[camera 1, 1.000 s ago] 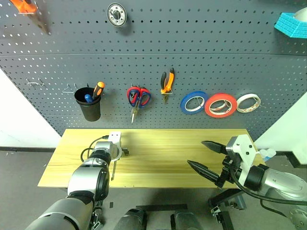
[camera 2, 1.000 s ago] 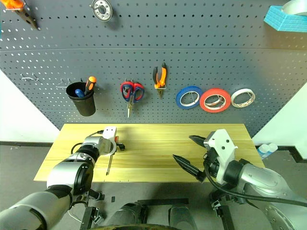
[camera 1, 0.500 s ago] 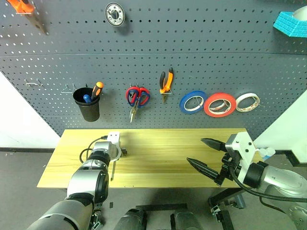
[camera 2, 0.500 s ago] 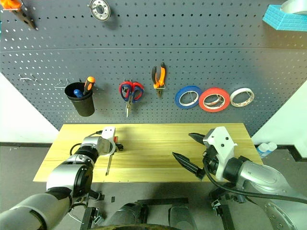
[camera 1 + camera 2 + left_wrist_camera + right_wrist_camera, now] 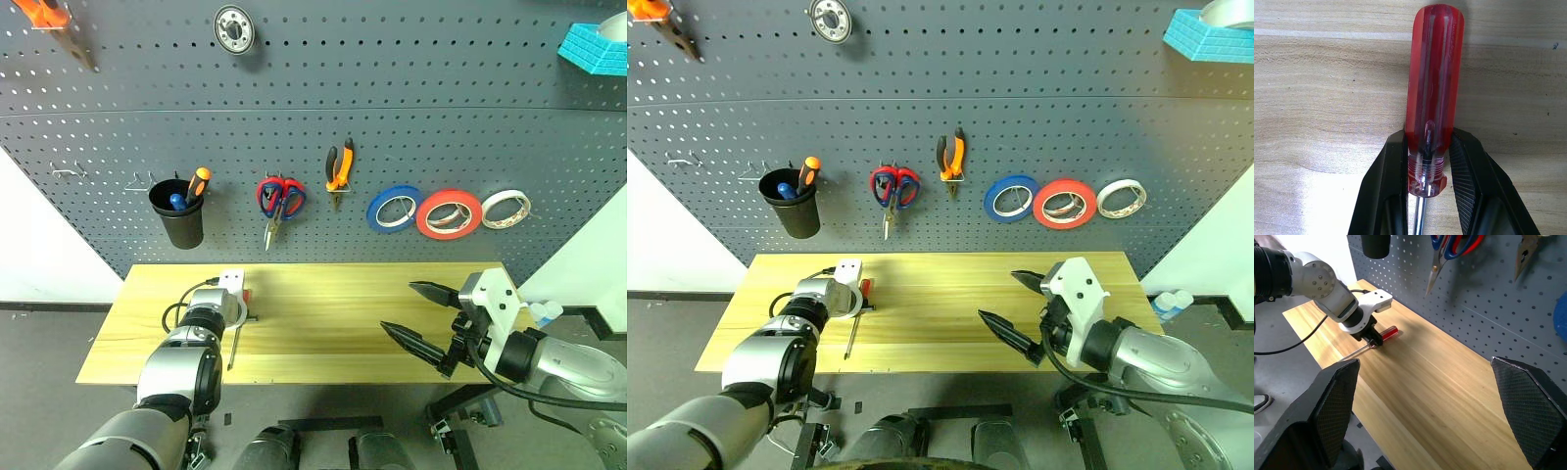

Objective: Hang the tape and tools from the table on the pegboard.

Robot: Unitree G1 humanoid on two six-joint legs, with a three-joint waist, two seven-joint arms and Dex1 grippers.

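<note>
Our left gripper [image 5: 1427, 161] has closed, now pinching the screwdriver [image 5: 1432, 93] on the table [image 5: 323, 323]. Our right gripper [image 5: 423, 315] stays spread wide, empty.

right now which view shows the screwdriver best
The left wrist view: the screwdriver's red handle lies close up, flat on the table. The right wrist view shows it small, and in the eye views the left gripper mostly hides it.

No text, label, brand, number or sign can be read anywhere.

Red-handled screwdriver [image 5: 1432, 98] lies flat on the table [image 5: 333, 313]; clamped near its collar.
</note>
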